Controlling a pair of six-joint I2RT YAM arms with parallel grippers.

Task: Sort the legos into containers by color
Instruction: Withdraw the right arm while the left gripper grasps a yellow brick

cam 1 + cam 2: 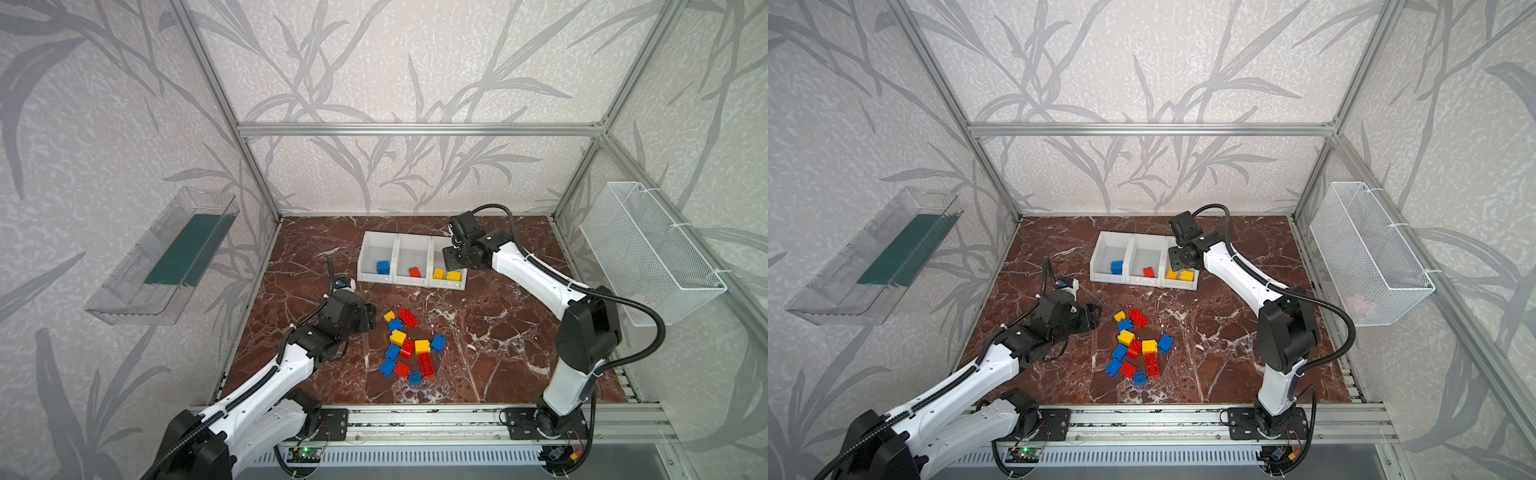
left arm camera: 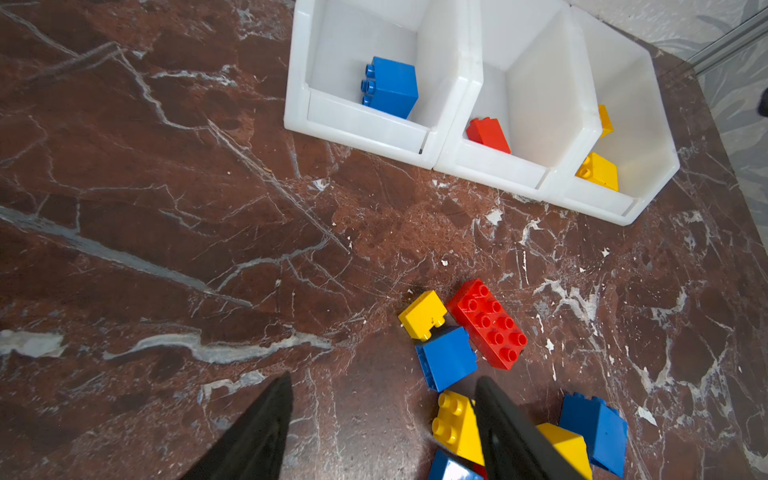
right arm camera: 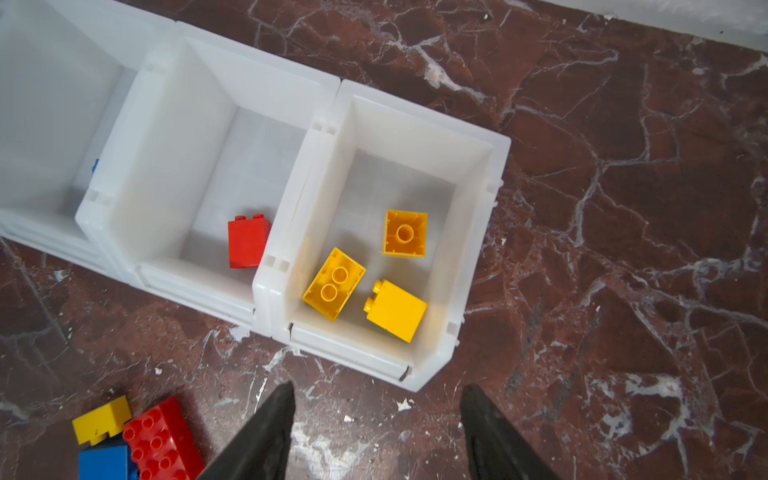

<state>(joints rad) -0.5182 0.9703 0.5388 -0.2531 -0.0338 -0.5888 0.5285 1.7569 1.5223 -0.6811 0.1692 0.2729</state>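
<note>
The three joined white containers (image 1: 376, 277) stand at the back of the marble table. The left one holds a blue lego (image 1: 382, 267), the middle one a red lego (image 3: 247, 243), and the right one three yellow legos (image 3: 397, 309). A pile of red, blue and yellow legos (image 1: 409, 349) lies mid-table. My left gripper (image 2: 382, 378) is open and empty just left of the pile, one finger over a yellow lego (image 2: 455, 428). My right gripper (image 3: 377, 385) hangs open and empty above the right container, seen in both top views (image 1: 1174, 257).
A clear plastic tray (image 1: 166, 257) hangs on the left wall and a white wire basket (image 1: 648, 249) on the right wall. Aluminium frame posts stand at the table's back corners. A metal rail (image 1: 415, 419) carrying both arm bases runs along the front edge.
</note>
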